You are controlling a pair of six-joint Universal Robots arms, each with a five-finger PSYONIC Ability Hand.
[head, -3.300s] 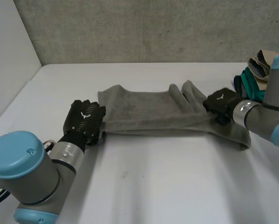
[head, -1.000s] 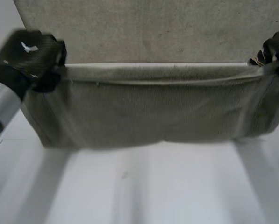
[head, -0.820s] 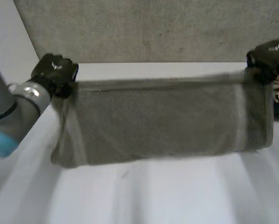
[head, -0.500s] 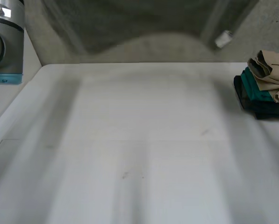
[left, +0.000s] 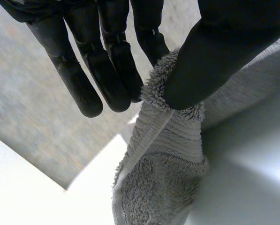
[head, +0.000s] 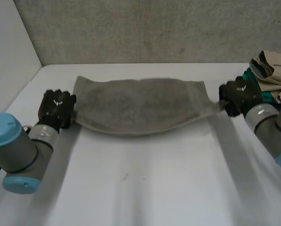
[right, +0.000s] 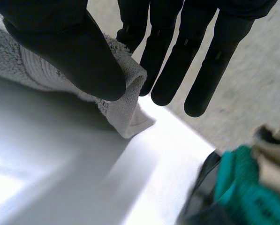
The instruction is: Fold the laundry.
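A grey towel (head: 140, 106) is stretched across the far half of the white table (head: 145, 183), its near edge sagging in a curve. My left hand (head: 58, 108) pinches the towel's left end; the left wrist view has the thumb (left: 224, 51) pressing the towel's corner (left: 172, 131) against the straight fingers (left: 116, 61). At the towel's right end my right hand (head: 239, 96) holds the other corner (right: 125, 93), squeezed between thumb (right: 69, 51) and fingers (right: 172, 56). Both hands hover just above the table.
A stack of folded clothes (head: 265, 77), beige over teal and dark pieces, sits at the table's right edge just behind my right hand, and the same clothes stack (right: 243, 187) lies beyond its fingertips. A concrete wall (head: 154, 28) stands behind the table.
The towel was lifted and swung high, hanging between both hands; now it has come down and is stretched out low over the table, both hands low at its ends.
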